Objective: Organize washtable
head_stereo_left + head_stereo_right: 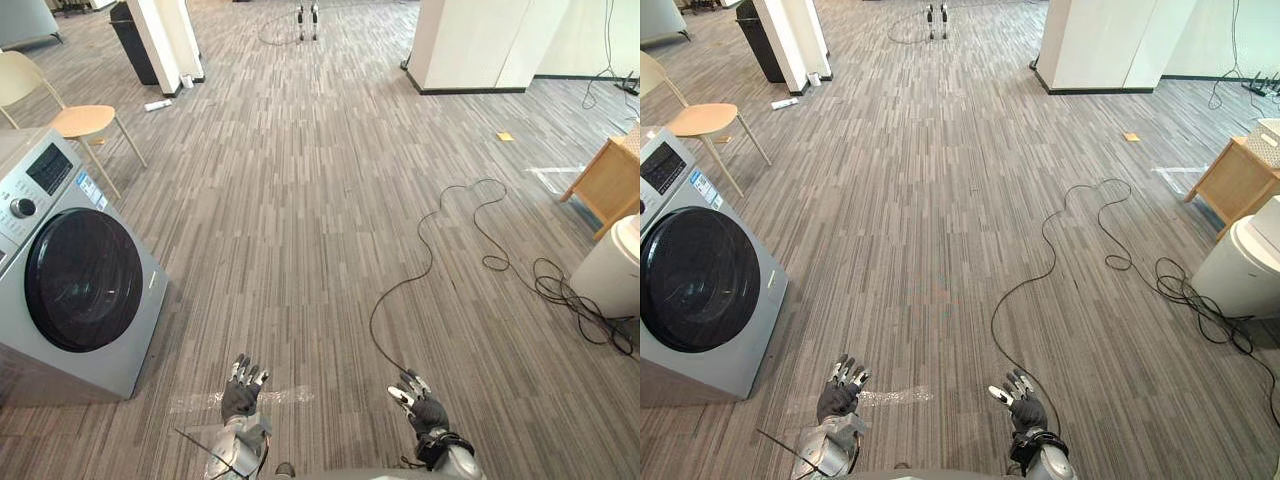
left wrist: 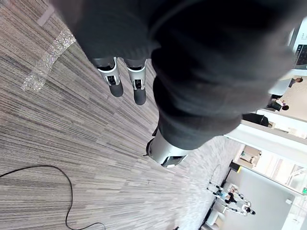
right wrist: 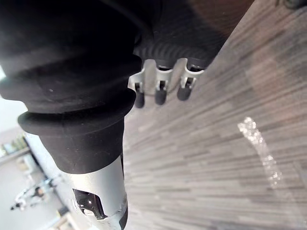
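Note:
Both hands hang low over bare striped carpet at the bottom of the head views. My left hand [image 1: 241, 395] has straight fingers and holds nothing. My right hand [image 1: 419, 404] is likewise open and empty, palm down. In the left wrist view the fingers [image 2: 115, 80] point out over the carpet. The right wrist view shows relaxed fingers [image 3: 160, 90] above the floor. No washtable or items for it are in sight.
A grey front-loading washing machine [image 1: 70, 280] stands at the left with its round door closed. A chair [image 1: 70, 115] is behind it. A strip of clear tape [image 1: 240, 398] lies on the floor. At the right stand a white bin [image 1: 612, 265] and a wooden table [image 1: 608, 180].

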Tool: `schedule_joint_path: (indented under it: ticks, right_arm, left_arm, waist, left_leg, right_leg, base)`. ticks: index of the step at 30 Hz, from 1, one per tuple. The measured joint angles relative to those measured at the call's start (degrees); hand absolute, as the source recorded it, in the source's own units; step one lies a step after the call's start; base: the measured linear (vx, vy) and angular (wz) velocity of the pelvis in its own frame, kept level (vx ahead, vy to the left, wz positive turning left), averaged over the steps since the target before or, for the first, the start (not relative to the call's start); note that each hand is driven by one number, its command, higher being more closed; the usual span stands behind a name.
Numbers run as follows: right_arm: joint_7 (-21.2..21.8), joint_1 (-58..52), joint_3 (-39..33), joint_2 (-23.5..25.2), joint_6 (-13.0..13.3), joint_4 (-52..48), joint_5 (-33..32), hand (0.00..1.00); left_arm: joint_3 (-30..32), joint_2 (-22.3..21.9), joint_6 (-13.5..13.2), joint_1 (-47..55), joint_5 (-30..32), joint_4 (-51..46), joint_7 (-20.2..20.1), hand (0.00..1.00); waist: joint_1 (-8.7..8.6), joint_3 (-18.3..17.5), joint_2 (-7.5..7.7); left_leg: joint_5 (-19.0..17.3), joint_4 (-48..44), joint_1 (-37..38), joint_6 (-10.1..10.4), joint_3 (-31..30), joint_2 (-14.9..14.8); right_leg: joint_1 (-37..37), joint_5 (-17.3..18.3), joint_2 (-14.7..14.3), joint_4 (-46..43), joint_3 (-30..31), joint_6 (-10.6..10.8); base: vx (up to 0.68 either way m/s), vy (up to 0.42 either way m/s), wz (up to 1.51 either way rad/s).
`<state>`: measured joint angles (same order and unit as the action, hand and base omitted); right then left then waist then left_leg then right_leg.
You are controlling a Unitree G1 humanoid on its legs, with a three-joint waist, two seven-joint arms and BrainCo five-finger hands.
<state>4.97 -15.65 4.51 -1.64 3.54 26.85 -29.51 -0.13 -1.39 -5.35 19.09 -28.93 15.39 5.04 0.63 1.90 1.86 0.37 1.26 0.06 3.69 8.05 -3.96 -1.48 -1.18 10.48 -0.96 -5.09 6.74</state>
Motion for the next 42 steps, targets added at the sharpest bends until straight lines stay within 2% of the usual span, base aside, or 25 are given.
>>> schedule_joint_path:
  ticks: [7, 9, 10, 12, 13, 15, 16, 17, 19, 21, 22, 23, 25, 26, 27, 28, 29, 31, 33, 35, 36, 38, 39, 40, 42]
  right_arm:
    - [-1.55, 4.74, -2.48, 0.02, 0.31, 2.08, 1.16, 0.00]
    - [-1.46, 6.61, -2.87, 0.20, 0.52, 2.08, 1.50, 0.00]
    - [-1.43, 6.82, -2.88, 0.35, 0.51, 2.09, 1.59, 0.00]
    - [-1.34, 7.32, -2.78, 0.01, 0.50, 2.22, 2.05, 0.00]
    - [-1.25, 7.41, -2.66, 0.24, 0.65, 2.10, 2.08, 0.00]
    - [-1.23, 7.13, -2.41, 0.73, 0.54, 2.31, 2.13, 0.00]
    - [-1.24, 6.64, -2.28, 0.82, 0.59, 2.24, 2.11, 0.00]
    - [-1.33, 6.54, -2.36, 0.82, 0.58, 2.25, 2.08, 0.00]
    - [-1.36, 6.63, -3.14, 0.79, 0.56, 2.25, 2.09, 0.00]
    - [-1.38, 6.44, -3.58, 0.74, 0.41, 2.26, 2.84, 0.00]
    - [-1.37, 6.46, -3.57, 0.63, 0.41, 2.15, 3.20, 0.00]
    - [-1.31, 6.56, -3.63, 0.25, 0.43, 2.06, 3.81, 0.00]
    - [-1.29, 8.06, -3.63, -0.38, 0.40, 2.54, 4.38, 0.00]
    - [-1.21, 9.19, -3.08, -0.93, 0.36, 2.41, 4.37, 0.00]
    - [-1.12, 9.32, -1.27, -1.86, 0.39, 1.47, 4.35, 0.00]
    - [-1.06, 9.35, -0.12, -2.14, 0.52, 0.70, 4.32, 0.00]
    - [-1.08, 9.52, 0.09, -2.30, 0.63, 0.60, 4.26, 0.00]
    - [-1.25, 9.32, -0.14, -2.60, 1.14, -1.54, 4.18, 0.00]
    - [-1.26, 9.68, -0.15, -2.77, 1.62, -2.82, 4.13, 0.00]
    - [-1.24, 11.01, -0.18, -2.81, 1.75, -3.24, 3.45, 0.00]
    - [-1.21, 11.83, -0.18, -2.82, 1.76, -3.26, 2.84, 0.00]
    - [-1.21, 11.87, -0.03, -2.92, 1.85, -3.56, 2.34, 0.00]
    - [-1.26, 11.74, 0.18, -3.03, 1.81, -3.26, 2.35, 0.00]
    - [-1.27, 12.25, 0.67, -2.27, 1.65, -2.51, 2.37, 0.00]
    - [-1.06, 13.11, 2.41, -2.01, 1.48, -2.54, 2.41, 0.00]
  left_arm:
    - [1.53, 0.11, -0.02, -2.13, 1.97, 0.08, 0.04, 0.00]
    - [2.04, 0.55, -0.05, -2.92, 3.06, 0.00, 0.09, 0.00]
    - [2.02, 0.73, -0.04, -2.92, 3.66, -0.01, 0.09, 0.00]
    - [1.97, 1.15, 0.02, -3.01, 5.01, -0.08, 0.24, 0.00]
    - [1.73, 1.64, 0.06, -2.98, 5.12, -0.11, 0.28, 0.00]
    - [1.04, 2.62, 0.13, -3.30, 5.68, 0.06, 0.41, 0.00]
    - [0.50, 3.69, 0.12, -4.08, 6.17, 0.11, 0.36, 0.00]
    - [0.20, 4.09, 0.11, -5.14, 6.18, 0.50, 0.11, 0.00]
    - [-0.43, 4.04, 0.21, -8.25, 7.22, 2.90, 0.02, 0.00]
    - [-1.94, 4.01, 0.45, -9.20, 8.00, 3.40, -0.07, 0.00]
    - [-2.30, 3.91, 0.45, -9.23, 8.67, 3.36, -0.12, 0.00]
    - [-3.09, 3.48, 0.53, -9.08, 9.46, 3.88, -1.01, 0.00]
    - [-4.87, 2.40, 0.85, -8.89, 9.44, 3.73, -2.05, 0.00]
    - [-5.00, 1.51, 1.37, -8.22, 9.29, 3.73, -2.94, 0.00]
    - [-4.64, 0.53, 1.49, -6.68, 9.21, 3.67, -3.78, 0.00]
    - [-4.91, -0.06, 1.52, -5.67, 9.14, 3.59, -3.99, 0.00]
    - [-5.57, -0.14, 1.65, -5.26, 8.92, 3.41, -4.25, 0.00]
    - [-6.59, -0.18, 1.83, -4.79, 8.67, 1.28, -5.71, 0.00]
    - [-6.38, -0.13, 1.76, -4.77, 8.62, -1.41, -6.18, 0.00]
    - [-6.17, -0.13, 1.67, -4.82, 7.93, -5.01, -6.18, 0.00]
    - [-6.06, -0.27, 1.65, -4.94, 7.00, -7.17, -6.17, 0.00]
    - [-6.00, -0.83, 1.54, -3.89, 5.40, -10.12, -6.09, 0.00]
    - [-6.03, -1.02, 1.17, -2.54, 2.96, -11.79, -6.05, 0.00]
    - [-6.00, -0.62, 1.06, -3.56, 0.49, -12.47, -5.65, 0.00]
    - [-5.72, -1.21, 0.88, -3.99, -1.48, -15.13, -5.04, 0.00]
  waist:
    - [0.17, 3.69, 0.72]
    - [0.09, 4.82, 2.21]
    - [0.14, 5.07, 2.25]
    - [0.28, 6.76, 2.24]
    - [-0.34, 8.37, 1.20]
    - [-0.18, 8.87, 0.57]
    - [-0.37, 8.94, 0.47]
    - [-0.68, 9.07, 0.69]
    - [-1.61, 10.43, 0.65]
    - [-2.26, 10.98, 0.17]
    - [-2.87, 10.99, -0.06]
    - [-3.46, 10.90, -0.42]
    - [-2.89, 11.54, -3.84]
    - [-2.82, 11.57, -5.06]
    - [-2.40, 11.58, -6.65]
    - [-1.44, 11.70, -7.59]
    - [-1.13, 11.72, -7.75]
    - [-0.56, 12.42, -6.18]
    - [0.54, 12.63, -4.86]
    - [1.83, 13.28, -3.66]
    - [2.82, 13.75, -2.60]
    - [3.69, 13.23, -3.51]
    - [4.45, 12.57, -4.48]
    - [4.68, 12.05, -2.05]
    - [5.04, 11.89, -1.54]
  left_leg:
    - [-0.42, 0.39, -0.62, -0.49, 0.98, 0.61]
    - [-3.88, -4.35, -2.71, -0.98, 2.01, 1.21]
    - [-5.10, -6.06, -3.04, -1.03, 2.28, 1.26]
    - [-8.42, -8.43, -2.07, -1.52, 2.59, -0.01]
    - [-9.67, -9.09, 0.08, -1.83, 2.05, -1.15]
    - [-12.09, -10.90, 0.58, -1.51, 2.04, -3.60]
    - [-13.36, -11.31, 0.84, -0.93, 1.92, -5.21]
    - [-14.15, -11.30, 0.96, -0.40, 1.60, -5.76]
    - [-16.80, -10.85, 3.61, 0.98, 0.88, -6.57]
    - [-18.96, -9.70, 7.22, 2.91, 0.33, -7.53]
    - [-19.55, -9.14, 8.26, 3.47, 0.29, -8.15]
    - [-20.06, -9.56, 10.42, 4.85, -0.31, -9.63]
    - [-17.39, -20.68, 6.72, 6.93, 0.06, -14.53]
    - [-10.75, -31.65, 2.05, 5.87, -0.01, -17.13]
    - [-0.15, -42.87, -1.56, 4.59, -0.72, -20.69]
    - [0.16, -52.51, -3.94, 4.57, -1.90, -22.02]
    - [-0.91, -58.31, -5.52, 3.97, -2.08, -22.16]
    - [-6.81, -70.17, -11.68, -2.33, 2.16, -20.43]
    - [-10.49, -70.08, -16.37, -3.48, 5.42, -17.89]
    - [-14.02, -61.88, -24.13, -2.93, 8.79, -13.87]
    - [-13.67, -52.49, -27.63, -2.35, 10.25, -11.59]
    - [-9.86, -32.22, -29.20, 2.42, 10.52, -8.98]
    - [-0.46, -25.53, -28.33, 0.76, 9.78, -8.33]
    - [-2.93, -29.12, -28.65, -4.05, 11.23, -6.86]
    - [-8.65, -35.73, -29.48, -7.25, 11.20, -7.13]
  right_leg:
    - [-1.41, 1.10, 2.55, -2.04, -5.95, 1.00]
    - [-3.55, 4.38, 4.72, -7.58, -6.65, 0.97]
    - [-3.92, 5.31, 5.42, -9.66, -7.03, 0.51]
    - [-8.81, 5.43, 6.98, -24.15, -8.28, -1.63]
    - [-13.37, 5.12, 7.50, -34.32, -8.25, -4.57]
    - [-16.88, 9.94, 5.29, -36.00, -9.00, -4.74]
    - [-18.78, 10.30, 3.04, -30.99, -10.54, -4.56]
    - [-20.03, 9.73, 1.99, -25.92, -11.09, -4.12]
    - [-22.40, 3.84, 1.32, -13.18, -11.68, -1.99]
    - [-24.09, 0.65, 1.28, -9.48, -12.23, -0.91]
    - [-24.64, 0.37, 1.31, -9.70, -12.24, -1.12]
    - [-25.11, -2.45, 1.06, -14.25, -11.95, -3.25]
    - [-26.35, 1.70, -0.69, -23.00, -13.24, -6.45]
    - [-24.80, 5.13, -2.75, -24.83, -14.34, -8.28]
    - [-19.33, 7.12, -5.79, -21.88, -14.47, -9.54]
    - [-14.26, 7.55, -8.52, -18.28, -13.86, -9.96]
    - [-11.05, 7.76, -9.74, -15.93, -13.26, -10.30]
    - [1.38, 8.17, -11.16, -7.78, -10.88, -10.94]
    - [6.82, 8.83, -10.46, -4.10, -9.43, -11.65]
    - [12.04, 10.22, -8.35, -1.06, -8.54, -12.28]
    - [13.83, 11.41, -6.52, -0.68, -8.46, -11.21]
    - [17.49, 12.66, -4.94, 0.60, -8.51, -9.24]
    - [20.17, 13.84, -4.32, 1.39, -7.36, -7.25]
    - [20.49, 13.27, -1.55, 0.54, -7.83, -5.35]
    - [19.40, 8.84, 0.02, -4.03, -6.65, -0.86]
  base:
    - [-0.01, 0.007, 0.02]
    - [0.10, 0.049, 0.03]
    - [0.09, 0.035, -0.02]
    - [0.10, 0.022, -0.13]
    - [0.12, 0.018, -0.11]
    - [0.23, -0.002, -0.14]
    - [0.36, -0.033, -0.08]
    - [0.43, -0.065, 0.07]
    - [0.49, -0.131, 0.18]
    - [0.49, -0.192, 0.32]
    - [0.60, -0.265, 0.66]
    - [0.66, -0.270, 0.61]
    - [0.69, -0.297, 0.22]
    - [0.76, -0.379, -0.25]
    - [0.96, -0.394, -0.42]
    - [0.83, -0.294, -0.58]
    - [0.78, -0.208, -0.56]
    - [0.74, -0.173, -0.33]
    - [0.71, -0.053, -0.22]
    - [0.71, 0.069, -0.40]
    - [0.75, 0.193, -0.67]
    - [0.66, 0.223, -0.66]
    - [0.68, 0.304, -0.55]
    - [0.81, 0.372, -0.48]
    - [0.60, 0.344, -0.13]
